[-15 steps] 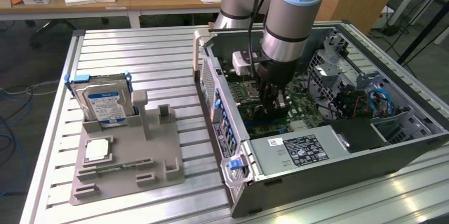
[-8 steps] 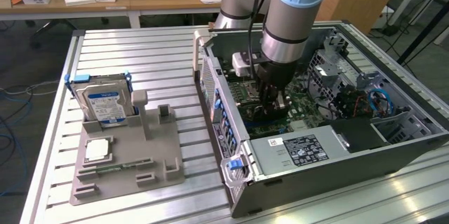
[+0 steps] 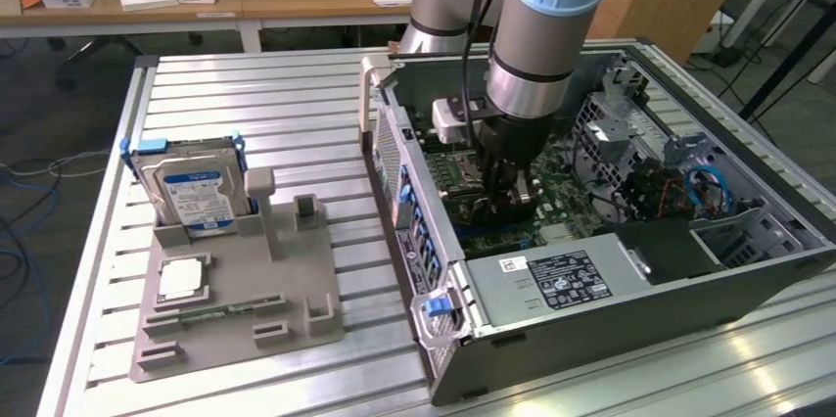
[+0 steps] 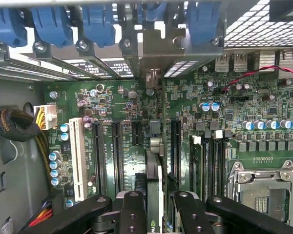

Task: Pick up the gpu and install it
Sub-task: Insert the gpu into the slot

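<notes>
The gpu (image 4: 154,187) appears edge-on in the wrist view as a thin dark card standing between my two black fingers (image 4: 132,214). My gripper (image 4: 156,207) is shut on it. The card hangs just above the green motherboard (image 4: 122,97), in line with the long black expansion slots (image 4: 175,146), its far end toward the rear bracket openings. In the exterior view my gripper (image 3: 507,192) reaches low into the open computer case (image 3: 627,280), over the motherboard (image 3: 555,211).
A white slot (image 4: 78,156), a CPU socket (image 4: 263,190) and cable bundles (image 4: 19,126) flank the card. Blue latches (image 4: 53,22) line the case's rear. On the table, a grey holder (image 3: 235,309) carries a blue-labelled hard drive (image 3: 196,192) and a memory stick (image 3: 209,312).
</notes>
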Motion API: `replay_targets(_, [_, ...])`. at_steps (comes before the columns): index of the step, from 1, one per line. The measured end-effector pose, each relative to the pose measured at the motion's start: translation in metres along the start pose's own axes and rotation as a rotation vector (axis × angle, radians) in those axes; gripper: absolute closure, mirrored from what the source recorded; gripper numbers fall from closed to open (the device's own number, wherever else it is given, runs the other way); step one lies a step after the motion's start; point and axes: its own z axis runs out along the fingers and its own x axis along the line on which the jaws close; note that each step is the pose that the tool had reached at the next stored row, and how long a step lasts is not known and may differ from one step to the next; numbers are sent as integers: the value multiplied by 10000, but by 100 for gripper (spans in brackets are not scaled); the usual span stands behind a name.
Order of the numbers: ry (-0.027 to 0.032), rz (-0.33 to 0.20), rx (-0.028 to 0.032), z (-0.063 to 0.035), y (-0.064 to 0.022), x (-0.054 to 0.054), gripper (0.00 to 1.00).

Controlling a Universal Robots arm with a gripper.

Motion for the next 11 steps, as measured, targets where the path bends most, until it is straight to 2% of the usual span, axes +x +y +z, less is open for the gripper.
replay_targets(4, [-14,-2,4,5,-2,12,73])
replay_targets(11, [-3,-1,-5,2,0,35,73])
